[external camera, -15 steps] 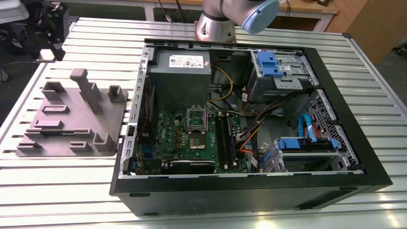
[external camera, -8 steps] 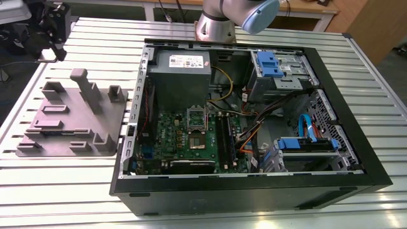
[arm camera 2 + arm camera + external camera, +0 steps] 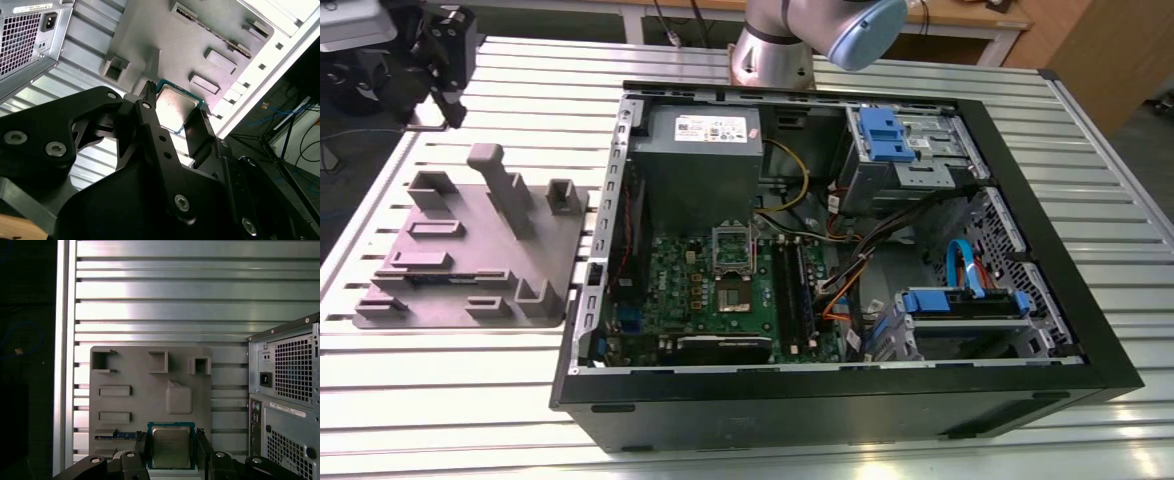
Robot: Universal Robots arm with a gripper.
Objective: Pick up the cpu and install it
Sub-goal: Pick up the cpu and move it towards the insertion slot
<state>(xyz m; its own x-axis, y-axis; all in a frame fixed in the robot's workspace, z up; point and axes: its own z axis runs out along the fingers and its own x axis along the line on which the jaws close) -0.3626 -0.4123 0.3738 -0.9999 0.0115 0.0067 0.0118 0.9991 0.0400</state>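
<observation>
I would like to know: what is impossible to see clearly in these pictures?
1. Underside of the cpu: in both wrist views it faces away from the cameras.
2. One cpu edge, first wrist view: hidden behind the body of the gripper.
3. Motherboard socket, exterior view: too small to make out its individual pins.

1. The table [image 3: 467, 400] has a flat top of ribbed silver metal slats
2. A grey moulded fixture plate [image 3: 460, 265] lies flat on the slats at the exterior view's left
3. An open black computer case [image 3: 854, 405] lies on its side just beside the plate, toward the exterior view's right
4. The arm's silver base column [image 3: 770, 62] rises behind the case, its foot hidden
</observation>
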